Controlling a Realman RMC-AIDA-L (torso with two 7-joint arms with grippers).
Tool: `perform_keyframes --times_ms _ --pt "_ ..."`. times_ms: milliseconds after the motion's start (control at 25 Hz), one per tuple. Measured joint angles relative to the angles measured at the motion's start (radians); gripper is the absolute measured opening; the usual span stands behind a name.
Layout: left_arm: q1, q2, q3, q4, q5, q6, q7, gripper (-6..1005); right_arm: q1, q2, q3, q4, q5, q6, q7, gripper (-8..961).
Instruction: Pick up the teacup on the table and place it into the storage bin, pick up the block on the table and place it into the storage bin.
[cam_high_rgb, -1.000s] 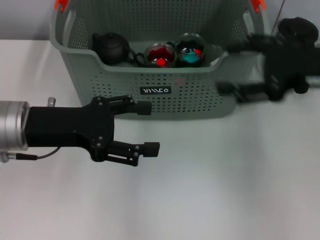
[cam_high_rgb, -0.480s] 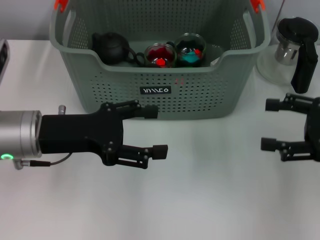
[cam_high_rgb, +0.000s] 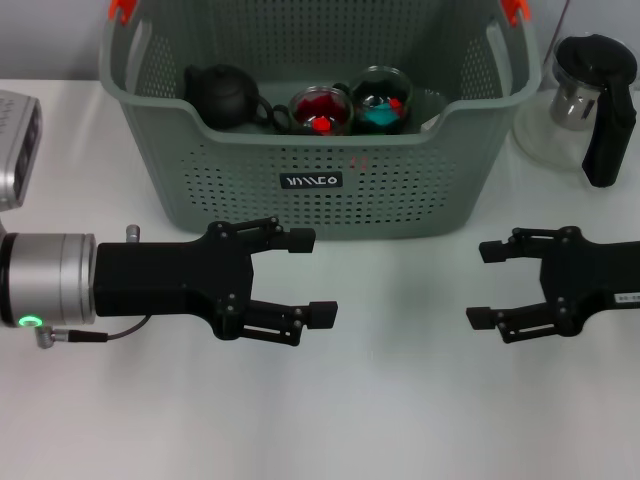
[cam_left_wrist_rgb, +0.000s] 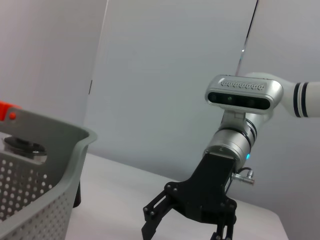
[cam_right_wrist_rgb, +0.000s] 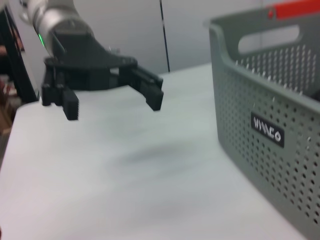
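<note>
A: Start on your left. What is that arm doing?

B: Your left claw hangs over the bare desk just in front of the storage bin, spread wide and carrying nothing.

A: And inside the bin?

B: From left to right you have a black teapot, then 2 glass teacups, each with small coloured blocks in it. I judge both placements done; no loose cup or block lies on the desk.

A: The right side?

B: Your right claw is released too, empty, in front of the bin's right corner. Beyond it stands a glass pitcher, outside the bin.
</note>
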Motion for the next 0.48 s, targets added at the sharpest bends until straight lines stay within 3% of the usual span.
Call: perform_keyframes --times_ms 480 --pt "-0.009 0.003 0.022 -0.062 0.032 -0.111 0.005 950 0.03 0.025 -0.015 0.002 -0.04 0.085 0.022 927"
